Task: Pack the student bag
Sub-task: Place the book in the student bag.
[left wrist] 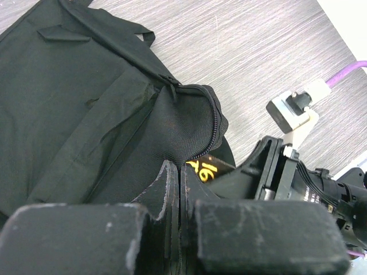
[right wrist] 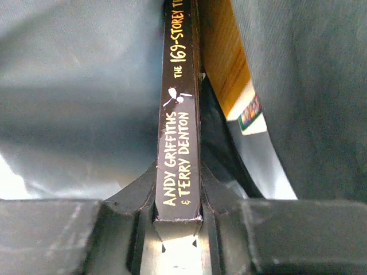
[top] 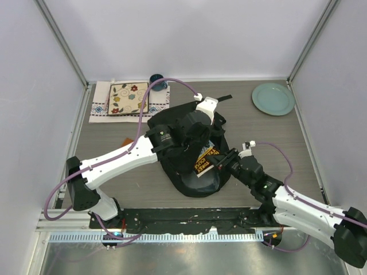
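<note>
At mid-table [top: 114, 172], student bag [top: 198, 180] flat, long axis near-to-far, mouth facing near side; left claw [left wrist: 175, 172] clenched on its zip edge, right claw [right wrist: 178, 215] grasping book [right wrist: 179, 114] spine.

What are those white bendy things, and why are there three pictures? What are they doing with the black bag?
They are two robot arms, the left arm and the right arm, bolted to a table. One picture looks down from above; the other two come from small cameras on each wrist. On the table lie a black student bag, a green plate, a patterned cloth and a dark cup. The right gripper holds a book, partly inside the bag. The left gripper is shut and seems to pinch the bag's edge.
</note>
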Action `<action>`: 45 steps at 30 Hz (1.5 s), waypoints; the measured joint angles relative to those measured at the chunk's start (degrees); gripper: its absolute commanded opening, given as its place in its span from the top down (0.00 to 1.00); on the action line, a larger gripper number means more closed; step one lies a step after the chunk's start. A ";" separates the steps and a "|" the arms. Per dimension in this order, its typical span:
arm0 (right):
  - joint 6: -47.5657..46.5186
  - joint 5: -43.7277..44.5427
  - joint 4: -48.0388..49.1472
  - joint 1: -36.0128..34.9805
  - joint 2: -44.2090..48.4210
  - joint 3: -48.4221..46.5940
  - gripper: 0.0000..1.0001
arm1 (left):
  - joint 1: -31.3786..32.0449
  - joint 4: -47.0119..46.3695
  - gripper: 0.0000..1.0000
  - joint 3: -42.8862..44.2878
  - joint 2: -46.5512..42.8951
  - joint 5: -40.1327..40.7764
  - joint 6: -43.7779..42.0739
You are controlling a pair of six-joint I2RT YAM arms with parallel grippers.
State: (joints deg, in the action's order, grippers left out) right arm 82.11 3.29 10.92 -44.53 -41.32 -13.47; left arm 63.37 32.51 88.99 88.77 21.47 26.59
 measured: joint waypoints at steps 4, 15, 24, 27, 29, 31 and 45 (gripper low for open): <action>0.87 6.86 5.90 0.02 -7.52 -0.79 0.99 | 0.00 -0.13 1.00 -0.44 -0.02 -0.33 0.13; -2.34 10.51 15.08 0.70 -36.61 -14.40 0.42 | 0.00 -0.46 1.00 -1.68 -0.39 -1.33 0.22; -9.77 8.81 4.35 0.76 -25.83 -10.36 0.14 | 0.00 -1.31 1.00 -6.12 -3.04 -1.60 0.76; -11.67 9.31 -1.66 0.76 -16.31 -10.21 0.14 | -0.02 -2.05 1.00 -6.75 -3.34 -1.66 1.36; -12.26 9.62 -3.89 0.76 -11.52 -9.88 0.16 | -0.02 -2.27 1.00 -6.75 -3.34 -1.73 1.49; -12.90 9.62 -6.10 0.76 -8.31 -9.42 0.28 | -0.02 -2.29 1.00 -6.75 -3.34 -1.81 1.51; -15.96 6.34 -8.24 0.72 -25.92 -9.57 0.80 | -0.13 -2.29 1.00 -6.75 -3.34 -2.21 1.73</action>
State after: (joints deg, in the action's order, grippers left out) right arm 66.15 9.63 2.68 -43.81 -67.24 -23.05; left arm 63.24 30.22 82.24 85.43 19.27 28.32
